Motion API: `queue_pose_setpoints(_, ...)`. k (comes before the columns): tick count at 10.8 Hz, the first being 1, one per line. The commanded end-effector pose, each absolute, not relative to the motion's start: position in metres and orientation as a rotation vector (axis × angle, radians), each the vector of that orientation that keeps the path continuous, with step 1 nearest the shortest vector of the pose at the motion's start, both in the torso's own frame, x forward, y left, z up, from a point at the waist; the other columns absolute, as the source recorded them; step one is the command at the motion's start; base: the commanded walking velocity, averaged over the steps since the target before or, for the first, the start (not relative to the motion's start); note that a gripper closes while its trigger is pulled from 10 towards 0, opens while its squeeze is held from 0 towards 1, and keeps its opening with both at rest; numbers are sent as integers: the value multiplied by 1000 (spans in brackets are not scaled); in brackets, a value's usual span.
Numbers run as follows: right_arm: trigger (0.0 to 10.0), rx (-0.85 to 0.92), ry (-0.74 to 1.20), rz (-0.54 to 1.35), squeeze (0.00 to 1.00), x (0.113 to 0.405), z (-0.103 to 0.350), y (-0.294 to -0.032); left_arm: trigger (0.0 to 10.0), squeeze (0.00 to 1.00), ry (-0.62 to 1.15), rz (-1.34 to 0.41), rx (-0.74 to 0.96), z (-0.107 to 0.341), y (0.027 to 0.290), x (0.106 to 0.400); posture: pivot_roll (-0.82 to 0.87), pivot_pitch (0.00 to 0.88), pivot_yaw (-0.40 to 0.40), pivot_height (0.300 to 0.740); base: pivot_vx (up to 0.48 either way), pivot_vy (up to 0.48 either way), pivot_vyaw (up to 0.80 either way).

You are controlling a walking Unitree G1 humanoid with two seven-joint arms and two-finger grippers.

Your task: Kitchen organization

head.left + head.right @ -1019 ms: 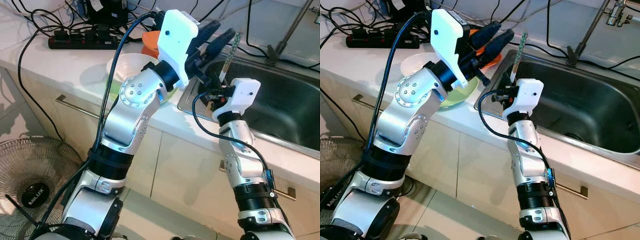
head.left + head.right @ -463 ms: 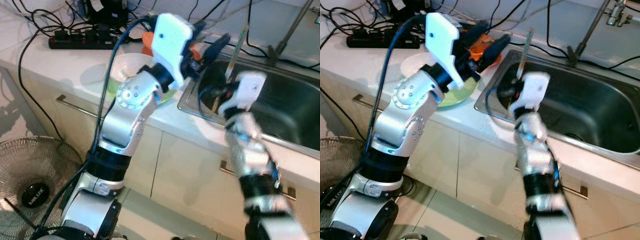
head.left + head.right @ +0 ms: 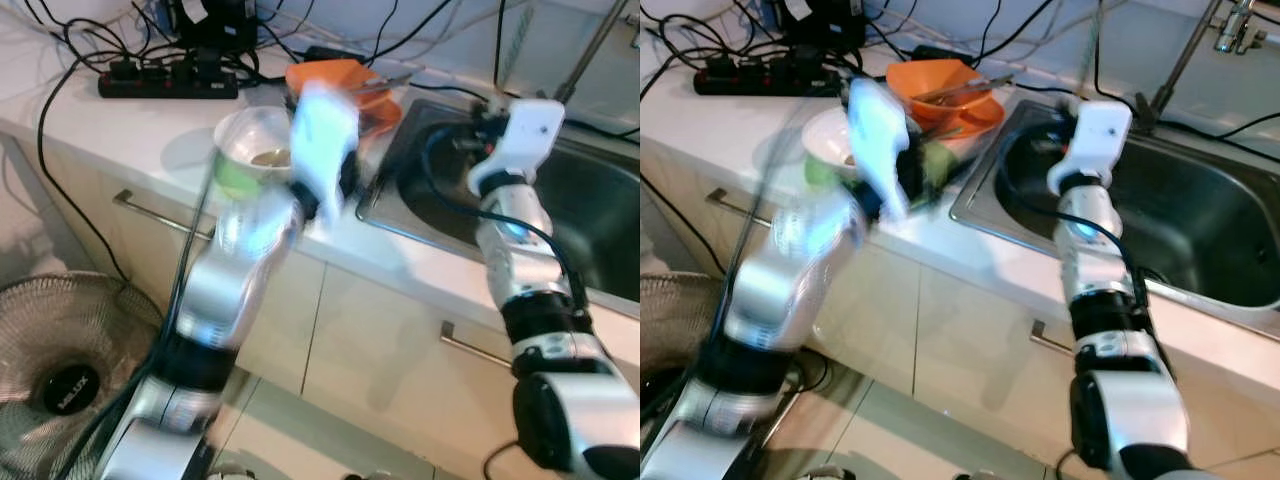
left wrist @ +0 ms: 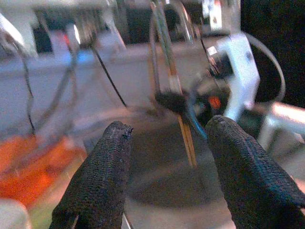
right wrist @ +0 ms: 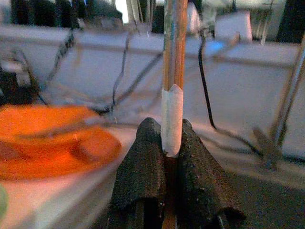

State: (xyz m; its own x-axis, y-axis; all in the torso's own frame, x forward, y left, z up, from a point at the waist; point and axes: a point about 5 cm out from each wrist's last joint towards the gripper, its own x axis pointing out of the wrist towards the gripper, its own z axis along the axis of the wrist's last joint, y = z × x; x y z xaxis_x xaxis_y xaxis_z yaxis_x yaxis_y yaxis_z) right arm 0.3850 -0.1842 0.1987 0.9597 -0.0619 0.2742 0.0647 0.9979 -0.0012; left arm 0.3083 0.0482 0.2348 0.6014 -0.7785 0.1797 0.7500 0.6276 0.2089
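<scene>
Here, right hand (image 5: pixel 164 143) is clamped tight on a pair of wooden chopsticks (image 5: pixel 173 57), fingers (image 5: pixel 143 162) pressed to either side of the sticks w/ no gap; a white paper band wraps the sticks just above the grip. Sticks stand roughly upright. In head views the right arm reaches out over the rear-left part of the steel sink (image 3: pixel 1200 240), white wrist housing above the basin edge; chopsticks rise from it as a faint pale streak (image 3: pixel 515 45), blurred. Left hand (image 4: pixel 167 157) is wide open, holding nothing, its two black fingers (image 4: pixel 102 171) well apart; between them its camera looks toward the sink, w/ the chopsticks and the right wrist housing beyond. Left arm in head views is heavily motion-blurred, over the desk (image 3: pixel 120 130) edge in front of the bowls; exact pose can't be made out. On the desk left of the sink: orange bowl (image 3: pixel 940 90) w/ utensils lying in it, nearest the sink; white bowl (image 3: pixel 255 140) beside it toward the robot's left, something brownish inside, too blurred to ID; a green rim shows under it. Black power strip (image 3: pixel 165 80) and tangled cables at desk rear. Faucet (image 3: pixel 1235 20) at far right. Floor fan (image 3: pixel 70 380) on floor lower left.
</scene>
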Motion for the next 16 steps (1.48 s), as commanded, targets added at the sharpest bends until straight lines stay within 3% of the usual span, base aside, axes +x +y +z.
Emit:
queue_pose_setpoints(1, 10000, -20, -255, -101, 0, 387, 196, -195, 10000, 0, -233, -933, 152, 229, 47, 301, 56, 35, -92, 740, 0, 0, 0)
queue_pose_setpoints(6, 10000, -71, -49, -178, 0, 384, 149, -208, 10000, 0, -76, -942, 194, 196, 64, 285, 79, 41, -114, 740, 0, 0, 0)
queue_pose_setpoints(9, 10000, -86, 84, -155, 0, 376, 119, -201, 10000, 0, -3, -971, 217, 186, 64, 277, 87, 49, -119, 740, 0, 0, 0)
queue_pose_setpoints(13, 10000, -83, 166, -140, 0, 377, 111, -195, 10000, 0, 19, -982, 217, 183, 61, 272, 89, 53, -123, 740, 0, 0, 0)
queue_pose_setpoints(14, 10000, -77, 172, -134, 180, 377, 110, -193, 10000, 0, 27, -977, 220, 182, 61, 272, 89, 53, -123, 740, 0, 0, 0)
queue_pose_setpoints(15, 10000, -77, 174, -131, 671, 377, 110, -192, 10000, 0, 30, -975, 222, 182, 61, 272, 89, 53, -123, 740, 0, 0, 0)
queue_pose_setpoints(16, 10000, -78, 176, -128, 663, 377, 110, -191, 10000, 0, 31, -975, 223, 182, 62, 272, 89, 53, -123, 740, 0, 0, 0)
